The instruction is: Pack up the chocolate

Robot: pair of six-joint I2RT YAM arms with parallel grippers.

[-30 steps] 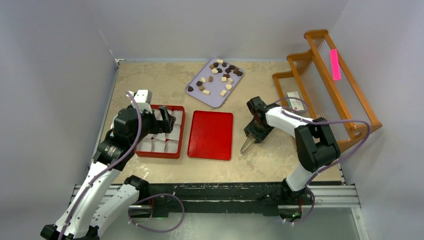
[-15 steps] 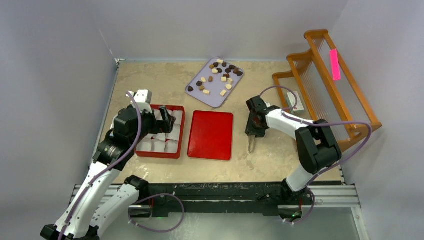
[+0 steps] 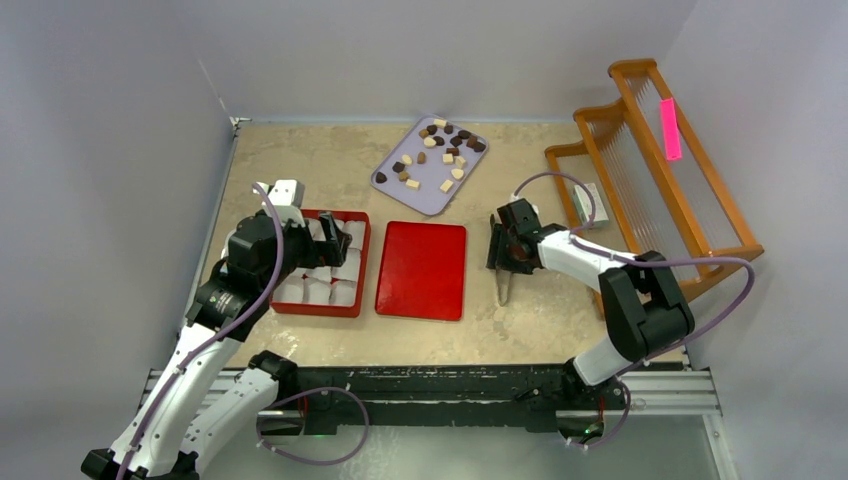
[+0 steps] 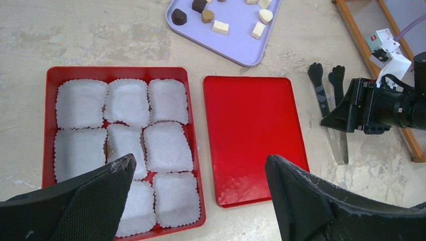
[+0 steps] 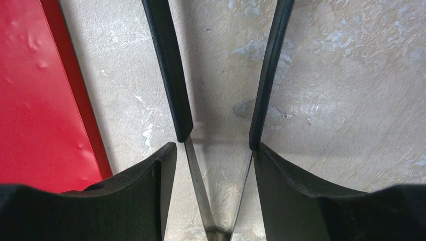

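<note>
Lilac tray (image 3: 424, 198), top view: upper centre of the table (image 3: 290, 160); all the chocolate (image 3: 430, 142) lies on it, cream and dark brown pieces.
Box (image 3: 364, 270), top view: red, centre left, lined with white paper cups (image 3: 318, 292).
Lid (image 3: 421, 270), top view: red, flat, just right of the box.
Left gripper (image 3: 335, 242), top view: above the box's upper right part.
Right gripper (image 3: 503, 265), top view: right of the lid, over the tongs (image 3: 503, 290).
Rack (image 3: 650, 170), top view: wooden, right edge.
Left gripper, left wrist view: fingers spread wide at the bottom corners.
Layout, left wrist view: box lower left, lid centre, tray with chocolate at top, tongs right with black tips up-frame.
Right gripper, right wrist view: part open around the tongs, a fingertip just outside each arm; arms splayed; lid edge at left.
</note>
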